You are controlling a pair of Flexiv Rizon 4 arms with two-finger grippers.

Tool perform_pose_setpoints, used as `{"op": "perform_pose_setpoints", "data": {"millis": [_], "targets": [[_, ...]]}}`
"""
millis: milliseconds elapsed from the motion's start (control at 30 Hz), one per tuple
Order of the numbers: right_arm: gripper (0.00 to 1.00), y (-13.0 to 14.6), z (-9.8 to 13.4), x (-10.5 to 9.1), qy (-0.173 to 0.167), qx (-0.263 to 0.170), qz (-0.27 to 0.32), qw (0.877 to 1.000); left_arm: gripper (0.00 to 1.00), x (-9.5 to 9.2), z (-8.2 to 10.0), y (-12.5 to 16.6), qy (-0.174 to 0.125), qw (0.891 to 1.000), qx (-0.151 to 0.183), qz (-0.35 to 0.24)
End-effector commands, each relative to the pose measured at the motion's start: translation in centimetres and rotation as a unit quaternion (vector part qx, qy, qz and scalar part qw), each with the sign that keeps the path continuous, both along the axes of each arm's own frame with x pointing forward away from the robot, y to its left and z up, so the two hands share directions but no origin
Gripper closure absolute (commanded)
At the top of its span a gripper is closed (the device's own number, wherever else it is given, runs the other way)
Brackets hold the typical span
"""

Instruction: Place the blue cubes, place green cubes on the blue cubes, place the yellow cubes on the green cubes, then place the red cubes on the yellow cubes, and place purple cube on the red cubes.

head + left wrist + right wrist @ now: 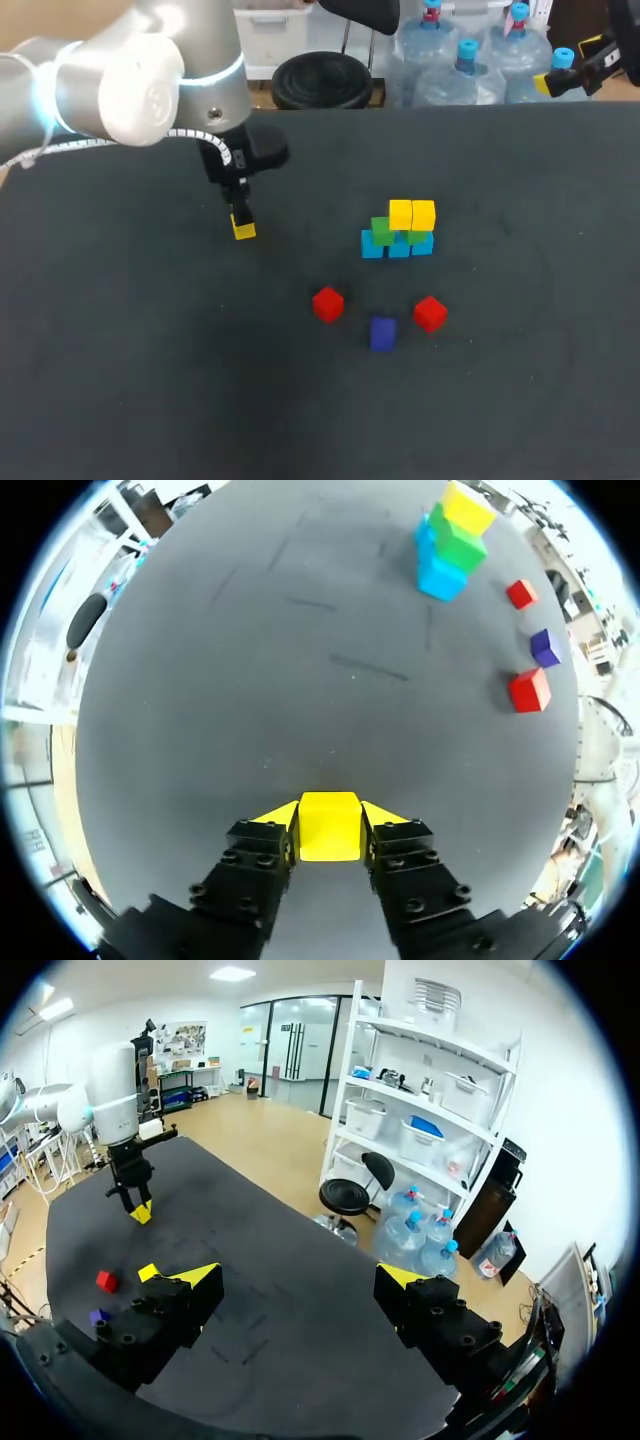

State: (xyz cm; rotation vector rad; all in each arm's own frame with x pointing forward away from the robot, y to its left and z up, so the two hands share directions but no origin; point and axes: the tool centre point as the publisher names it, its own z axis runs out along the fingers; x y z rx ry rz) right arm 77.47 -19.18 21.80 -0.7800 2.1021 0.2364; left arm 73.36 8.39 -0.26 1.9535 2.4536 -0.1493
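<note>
My left gripper (241, 222) stands at the table's left middle, both its fingers pressed against the sides of a yellow cube (330, 825) that rests on the dark table (150, 380). To the right is the stack (398, 232): blue cubes at the base, green cubes on them, two yellow cubes on top. In front of it lie two red cubes (328, 304) (430, 313) and a purple cube (382, 333) between them. My right gripper (300, 1285) hangs open and empty, high beyond the table's far right corner.
The front edge and the whole left side of the table (250, 660) hold nothing but my left arm (140, 80) and its yellow cube. The right arm (600, 60) shows only at the far right corner.
</note>
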Motion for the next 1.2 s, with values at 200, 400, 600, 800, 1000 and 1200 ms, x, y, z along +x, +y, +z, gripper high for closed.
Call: {"op": "perform_pose_setpoints", "data": {"millis": [200, 400, 600, 800, 1000, 1200], "targets": [[0.00, 0.2, 0.0, -0.3, -0.010, -0.011, -0.019, 1.000, 1.00, -1.3, 5.1, -4.3, 0.032, 0.994, 0.001, -0.107], [0.00, 0.2, 0.0, -0.3, -0.010, -0.011, -0.019, 1.000, 1.00, -1.7, 10.0, -8.9, 0.015, 0.991, -0.018, -0.135], [0.00, 0.2, 0.0, -0.3, -0.010, -0.011, -0.019, 1.000, 1.00, -2.4, 12.2, -12.6, 0.010, 0.992, -0.027, -0.126], [0.00, 0.2, 0.0, -0.3, -0.010, -0.011, -0.019, 1.000, 1.00, -3.7, 11.7, -14.8, 0.024, 0.995, -0.014, -0.097], [0.00, 0.2, 0.0, -0.3, -0.010, -0.011, -0.019, 1.000, 1.00, -5.1, 11.7, -16.2, 0.008, 0.998, -0.012, -0.063], [0.00, 0.2, 0.0, -0.3, -0.010, -0.011, -0.019, 1.000, 1.00, -6.0, 11.0, -17.1, -0.006, 0.999, -0.012, -0.048]]}}
